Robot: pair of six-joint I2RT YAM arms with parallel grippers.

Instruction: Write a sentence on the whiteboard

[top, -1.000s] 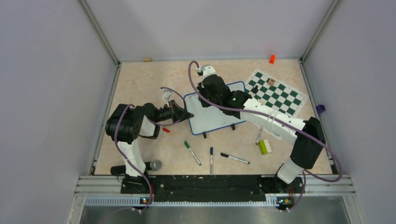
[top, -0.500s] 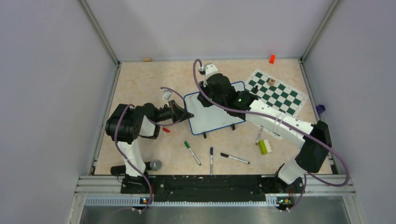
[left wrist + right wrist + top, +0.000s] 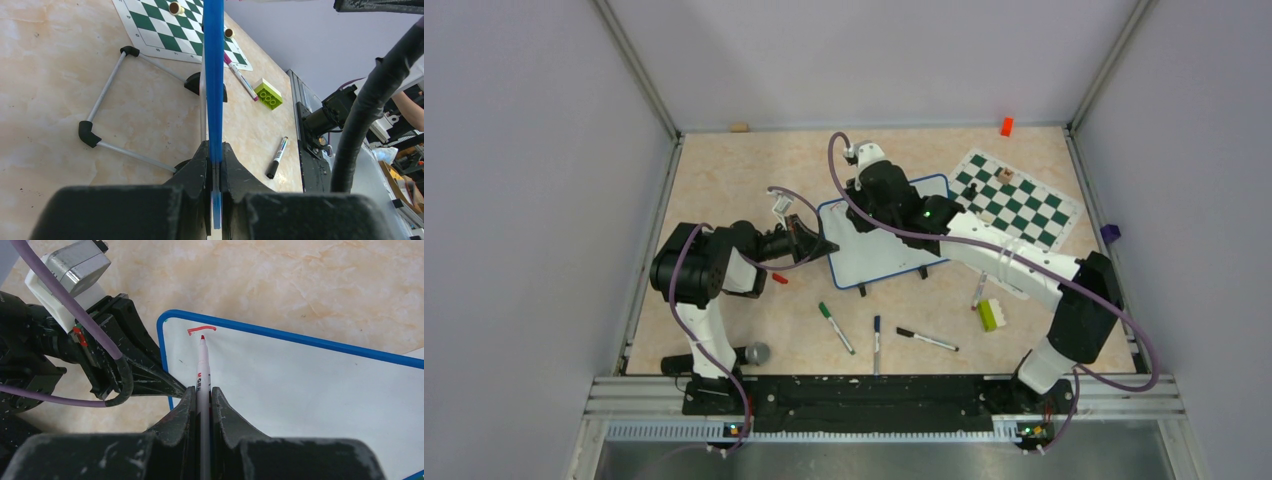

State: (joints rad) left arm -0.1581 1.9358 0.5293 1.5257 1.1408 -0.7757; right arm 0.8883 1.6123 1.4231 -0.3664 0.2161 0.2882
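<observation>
The whiteboard (image 3: 886,255), white with a thin blue frame, stands tilted on its feet at mid-table. My left gripper (image 3: 825,245) is shut on its left edge; in the left wrist view the blue frame (image 3: 214,75) runs up from between the jaws of the left gripper (image 3: 214,147). My right gripper (image 3: 861,213) is shut on a red marker (image 3: 202,365), tip on the whiteboard (image 3: 300,370) near its top left corner. Of the sentence, only one short red stroke (image 3: 201,330) shows just above the tip.
A chess mat (image 3: 1014,195) with a few pieces lies to the right. Green (image 3: 835,327), blue (image 3: 876,343) and black (image 3: 927,340) markers lie in front of the board. A green brick (image 3: 989,314), a red cap (image 3: 779,278) and an orange block (image 3: 1006,126) are around.
The right arm swung a little to the right half a second ago and has come back left, with the marker on the board. The left arm and board have not moved.
</observation>
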